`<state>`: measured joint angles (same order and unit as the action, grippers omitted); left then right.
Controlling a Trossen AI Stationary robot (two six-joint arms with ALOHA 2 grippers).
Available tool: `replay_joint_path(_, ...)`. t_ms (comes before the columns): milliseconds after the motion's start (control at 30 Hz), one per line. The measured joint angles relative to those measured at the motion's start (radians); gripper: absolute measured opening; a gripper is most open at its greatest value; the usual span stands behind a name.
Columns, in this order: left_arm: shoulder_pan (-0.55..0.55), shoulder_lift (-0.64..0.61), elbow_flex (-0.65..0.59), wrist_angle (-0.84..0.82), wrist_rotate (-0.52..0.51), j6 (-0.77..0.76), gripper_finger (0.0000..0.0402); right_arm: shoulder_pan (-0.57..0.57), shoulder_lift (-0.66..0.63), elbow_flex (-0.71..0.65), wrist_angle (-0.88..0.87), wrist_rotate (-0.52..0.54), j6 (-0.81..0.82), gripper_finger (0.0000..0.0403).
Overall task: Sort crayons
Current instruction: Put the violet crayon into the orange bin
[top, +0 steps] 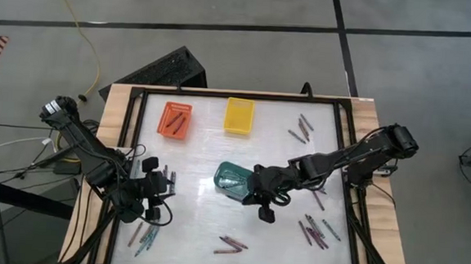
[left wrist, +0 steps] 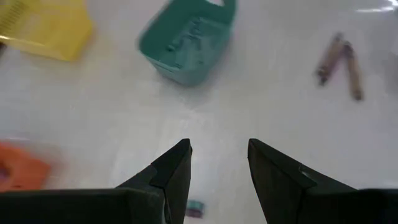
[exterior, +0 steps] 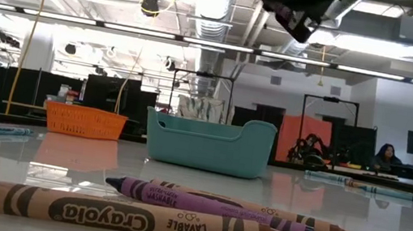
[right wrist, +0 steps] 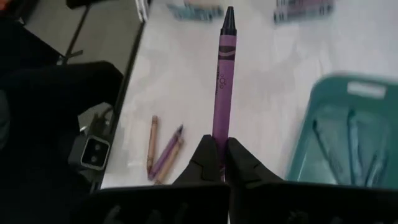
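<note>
Crayons lie scattered on the white table: a group (top: 315,231) at the near right, a few (top: 230,245) at the near middle, several (top: 143,234) at the near left and some (top: 303,128) at the far right. My right gripper (right wrist: 222,149) is shut on a purple crayon (right wrist: 224,74) above the table, just beside the teal basket (top: 231,179). My left gripper (left wrist: 219,155) hovers open over the table's left side (top: 160,186) with nothing between its fingers. In the low view, three crayons (exterior: 176,209) lie in the foreground. My right gripper pinches the purple crayon's blunt end (right wrist: 220,132) between its two fingers. The crayon runs on in line with the fingers, its pointed tip (right wrist: 228,15) leading away from them. It slants up toward the table's left and is lifted clear of the table.
An orange basket (top: 176,119) with crayons in it and a yellow basket (top: 239,116) stand at the far side. The teal basket (right wrist: 348,137) holds several teal crayons. A black frame (top: 128,142) runs round the table. Bare table lies between the baskets and the near crayons.
</note>
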<state>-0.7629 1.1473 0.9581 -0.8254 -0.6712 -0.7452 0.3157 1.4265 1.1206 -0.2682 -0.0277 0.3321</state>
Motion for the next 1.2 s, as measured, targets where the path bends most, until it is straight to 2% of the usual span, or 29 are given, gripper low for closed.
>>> replay_joint_path(233, 0.097, 0.000, 0.000, 0.039, -0.224, 0.104, 0.0149, -0.062, 0.007, 0.000, 0.203, 0.007, -0.193, 0.0000)
replay_joint_path(333, 0.157, -0.001, 0.000, 0.131, -0.243, 0.224, 0.0149, -0.101, 0.013, 0.000, 0.262, 0.006, -0.259, 0.0000)
replay_joint_path(467, 0.237, -0.002, 0.000, 0.334, -0.112, 0.443, 0.0149, -0.143, 0.014, 0.000, 0.292, 0.006, -0.318, 0.0000)
replay_joint_path(567, 0.288, -0.002, 0.000, 0.443, -0.062, 0.551, 0.0149, -0.148, 0.013, 0.000, 0.340, 0.004, -0.367, 0.0000)
replay_joint_path(700, 0.349, -0.002, 0.000, 0.586, 0.077, 0.659, 0.0149, -0.146, 0.012, 0.000, 0.382, 0.000, -0.408, 0.0000)
replay_joint_path(867, 0.385, -0.002, 0.000, 0.731, 0.189, 0.740, 0.0149, -0.139, 0.012, 0.000, 0.422, 0.000, -0.449, 0.0000)
replay_joint_path(1033, 0.410, -0.001, 0.000, 0.792, 0.298, 0.759, 0.0149, -0.139, 0.012, 0.000, 0.464, 0.001, -0.474, 0.0000)
replay_joint_path(1200, 0.416, 0.000, 0.000, 0.827, 0.332, 0.764, 0.0140, -0.139, 0.011, 0.000, 0.498, 0.001, -0.491, 0.0000)
